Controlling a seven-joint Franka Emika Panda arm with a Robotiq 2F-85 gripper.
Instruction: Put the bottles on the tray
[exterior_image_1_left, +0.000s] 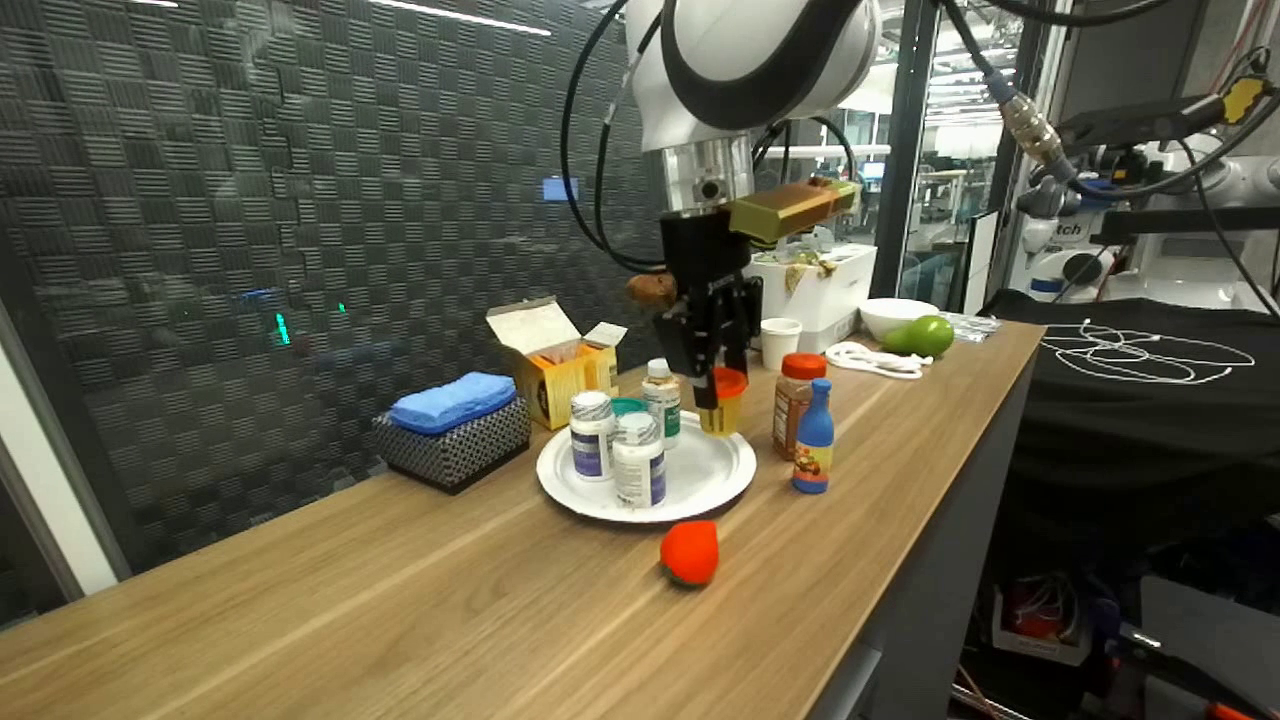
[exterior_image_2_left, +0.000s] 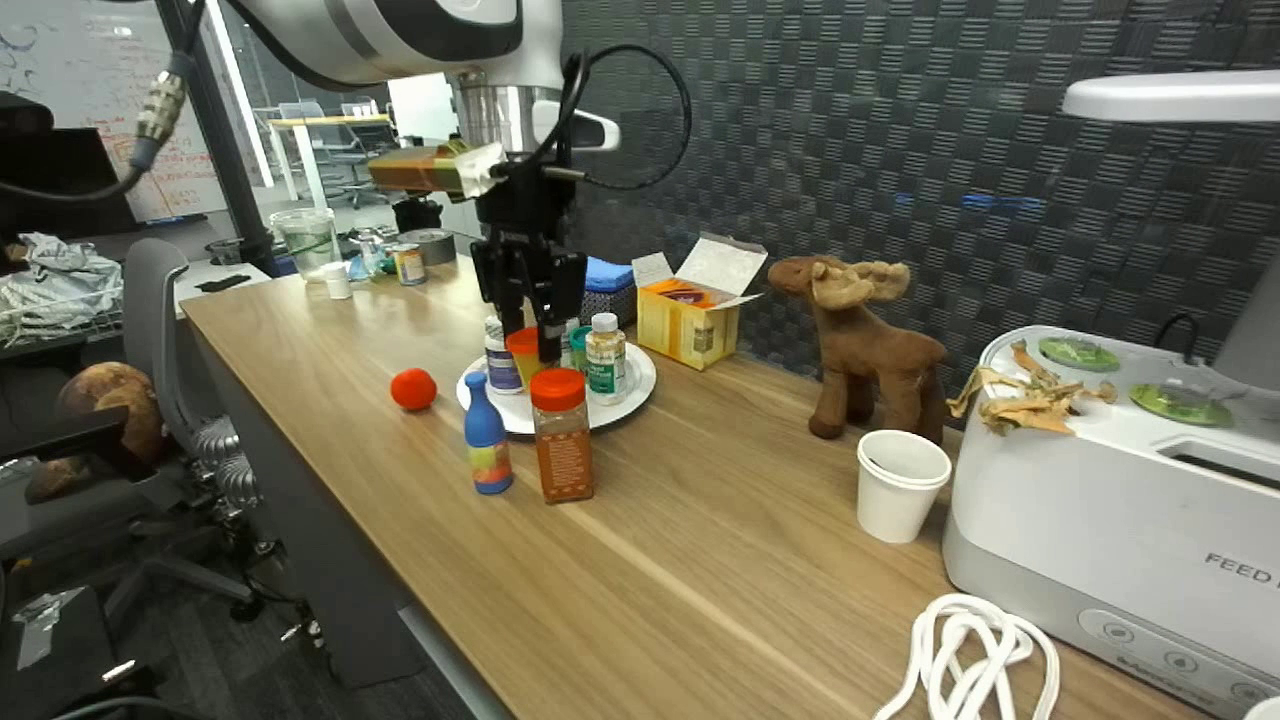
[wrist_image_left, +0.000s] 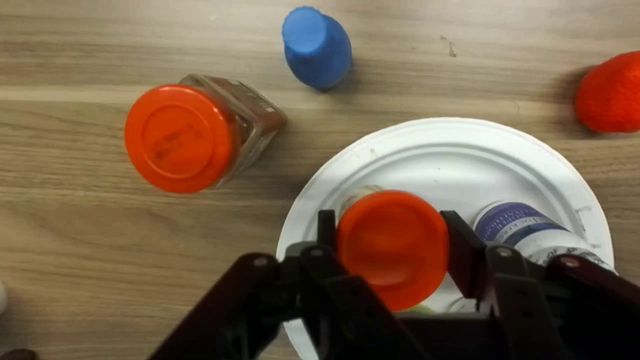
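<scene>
In exterior view: amber jar (exterior_image_1_left: 724, 412) gripped by end effector (exterior_image_1_left: 726, 384), directly below it, long axis upright, over right part of tray (exterior_image_1_left: 705, 485); base contact cannot be told; straight lowering or release probably needed.

In exterior view: square-sided, clear-walled spice jar (exterior_image_2_left: 563, 455) set on desk (exterior_image_2_left: 720, 540), near side of tray.

In wrist view: smooth round red lid (wrist_image_left: 392, 250) flanked by both fingers (wrist_image_left: 464, 255); tray rim grooved; cylindrical bottle (wrist_image_left: 531, 232), purple-labelled, at right.

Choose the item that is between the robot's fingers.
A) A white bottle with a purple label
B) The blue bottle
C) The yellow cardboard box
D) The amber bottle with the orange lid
D, because in the wrist view the orange lid of the amber bottle sits between the fingers, one on each side.
</scene>
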